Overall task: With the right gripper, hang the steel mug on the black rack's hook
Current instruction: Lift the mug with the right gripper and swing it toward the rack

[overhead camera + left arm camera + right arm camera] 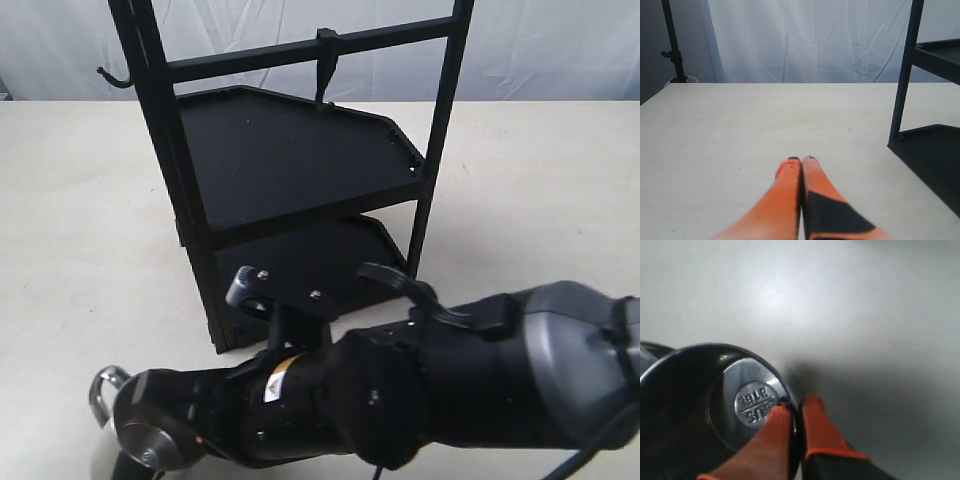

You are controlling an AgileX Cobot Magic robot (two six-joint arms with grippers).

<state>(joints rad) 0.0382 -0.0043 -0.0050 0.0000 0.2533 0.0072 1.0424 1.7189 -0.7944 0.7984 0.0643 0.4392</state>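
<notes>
The steel mug (715,405) is tipped onto its side, its stamped inner bottom showing in the right wrist view. My right gripper (796,402) is shut on the mug's wall, one orange finger (772,435) inside and the other outside. In the exterior view the mug (100,455) sits at the bottom left, handle loop (104,386) up, and the bulky right arm (420,400) hides the fingers. The black rack (290,160) stands behind. Its straight hook (325,68) hangs from the crossbar, far above the mug. My left gripper (800,161) is shut and holds nothing.
A small curled hook (112,77) sticks out of the rack's left post. The rack's post and shelves (902,75) stand to one side of my left gripper. A white curtain (805,40) backs the pale table (80,230).
</notes>
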